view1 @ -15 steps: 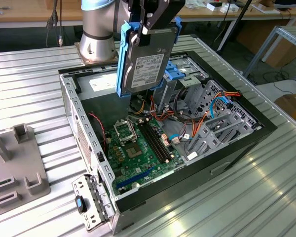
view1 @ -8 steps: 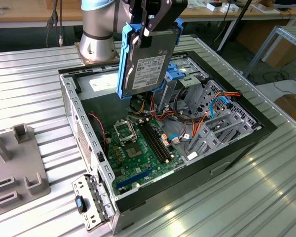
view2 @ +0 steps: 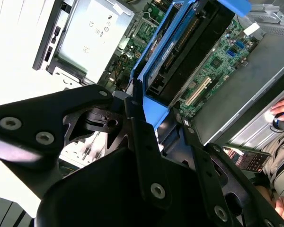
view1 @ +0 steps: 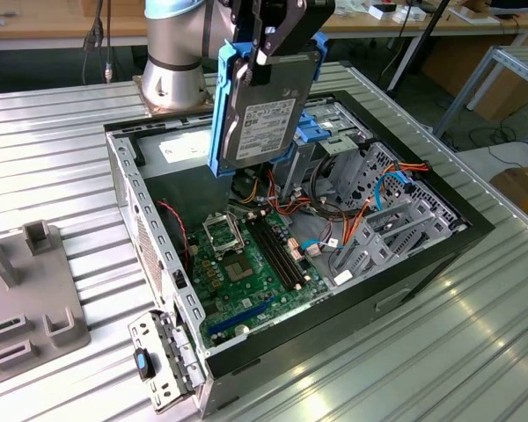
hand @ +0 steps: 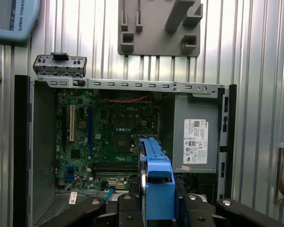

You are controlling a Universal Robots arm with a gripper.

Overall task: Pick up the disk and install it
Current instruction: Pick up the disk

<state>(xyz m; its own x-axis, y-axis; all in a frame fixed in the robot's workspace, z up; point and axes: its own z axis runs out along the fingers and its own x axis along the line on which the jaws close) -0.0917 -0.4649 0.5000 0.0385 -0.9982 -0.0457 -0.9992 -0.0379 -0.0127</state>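
Ribbed metal table [view1: 53, 149]; disk [view1: 264, 105] clamped upright between jaws above open case [view1: 139, 189].

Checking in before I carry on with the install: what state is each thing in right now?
disk: held on edge in the air above the open case, not seated.
gripper: shut on the disk's upper end.
computer case: lying on its side, side panel off, motherboard exposed.
latch bracket: swung outward at the case's corner.
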